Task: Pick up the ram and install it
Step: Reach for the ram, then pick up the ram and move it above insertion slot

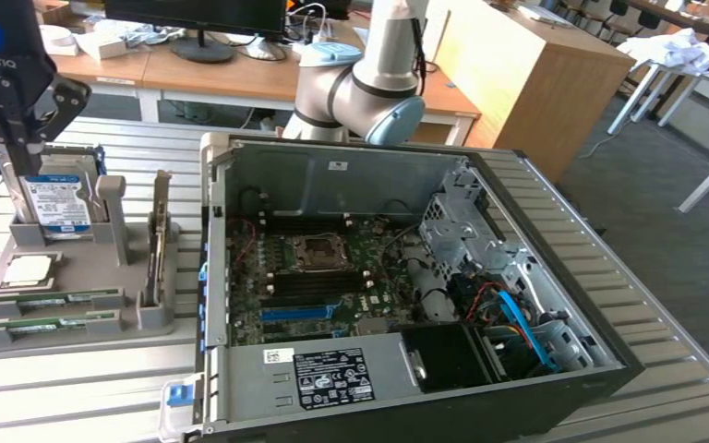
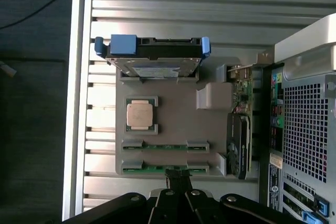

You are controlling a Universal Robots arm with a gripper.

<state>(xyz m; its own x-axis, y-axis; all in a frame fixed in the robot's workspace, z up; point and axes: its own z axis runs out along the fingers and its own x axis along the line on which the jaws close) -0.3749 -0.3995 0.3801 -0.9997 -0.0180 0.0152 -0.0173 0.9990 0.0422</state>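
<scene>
Two slim green ram sticks stand on edge in a grey holder tray [image 1: 84,346]. One stick [image 1: 59,298] [image 2: 165,146] is closer to the CPU; the other [image 1: 47,323] [image 2: 157,168] sits in the outermost groove. I cannot tell which is the task's ram. My black gripper [image 1: 18,152] [image 2: 177,176] hangs well above the tray, shut and holding nothing. In the wrist view its fingertips line up over the outermost stick. The open PC case [image 1: 552,277] lies at the exterior view's right, its motherboard [image 1: 311,277] exposed.
The tray also holds an upright hard drive in a blue frame [image 1: 59,198] [image 2: 152,59], a CPU [image 1: 29,269] [image 2: 140,115] and a graphics card on edge [image 1: 158,240] [image 2: 239,140]. Everything rests on a ribbed metal table [image 1: 71,397]. Desks and a monitor stand behind.
</scene>
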